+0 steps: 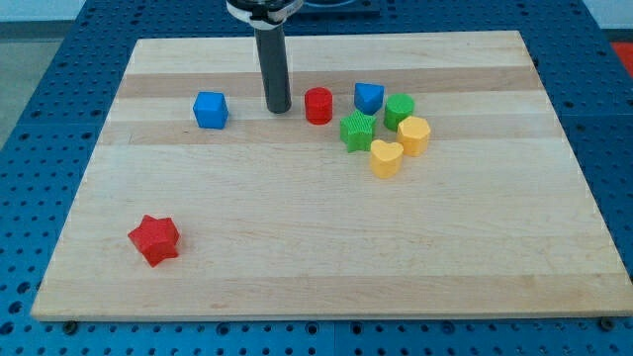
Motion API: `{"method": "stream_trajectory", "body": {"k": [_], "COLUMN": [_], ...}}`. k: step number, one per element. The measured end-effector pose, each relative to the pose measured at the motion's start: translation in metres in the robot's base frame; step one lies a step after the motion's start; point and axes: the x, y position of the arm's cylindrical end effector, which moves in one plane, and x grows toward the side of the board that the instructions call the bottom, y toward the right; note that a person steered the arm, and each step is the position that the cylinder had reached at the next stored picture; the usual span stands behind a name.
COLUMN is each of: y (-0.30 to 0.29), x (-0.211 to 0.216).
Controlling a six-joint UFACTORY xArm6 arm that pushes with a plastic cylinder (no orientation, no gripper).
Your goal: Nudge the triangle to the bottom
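Observation:
The blue triangle block (369,97) lies near the view's top, right of centre, in a cluster of blocks. My tip (278,109) rests on the board to its left, with the red cylinder (317,105) standing between them. The tip sits a small gap left of the red cylinder and does not touch it. The blue cube (210,110) is further to the tip's left.
A green block (400,110) sits just right of the triangle. A green star (357,131) lies just below it. Two yellow blocks (414,134) (386,157) lie lower right. A red star (154,239) sits at the lower left of the wooden board (326,267).

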Motion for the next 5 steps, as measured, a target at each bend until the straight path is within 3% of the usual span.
{"method": "stream_trajectory", "body": {"k": [5], "y": [0.025], "x": [-0.001]}}
